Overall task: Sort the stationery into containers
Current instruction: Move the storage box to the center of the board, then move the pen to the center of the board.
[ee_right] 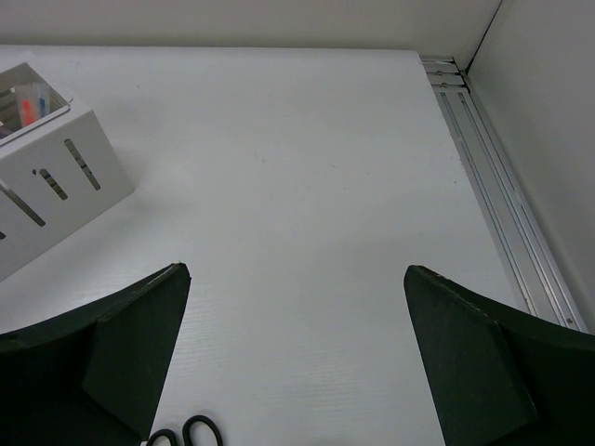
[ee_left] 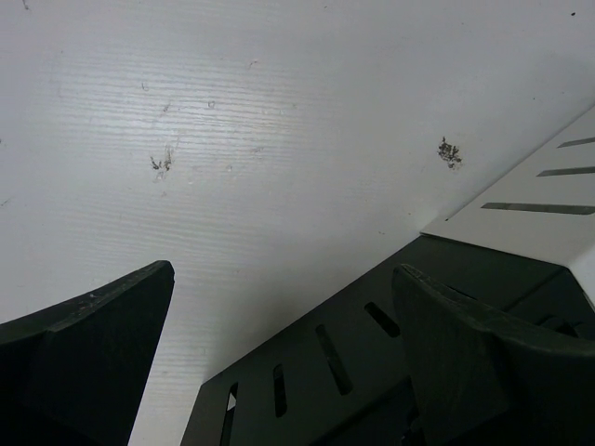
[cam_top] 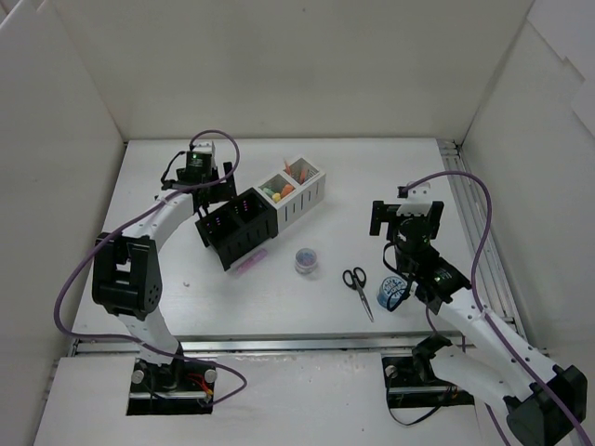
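The containers stand in a slanted row: two black compartments at the left and two white ones holding orange, yellow and green items. A pink pen, a purple-lidded tub, black-handled scissors and a blue tape roll lie on the table. My left gripper is open and empty just behind the black compartment; its jaws stand wide. My right gripper is open and empty, beyond the scissors' handles.
White walls enclose the table on three sides. A metal rail runs along the right edge. A white compartment shows at the left of the right wrist view. The white compartment's wall shows in the left wrist view.
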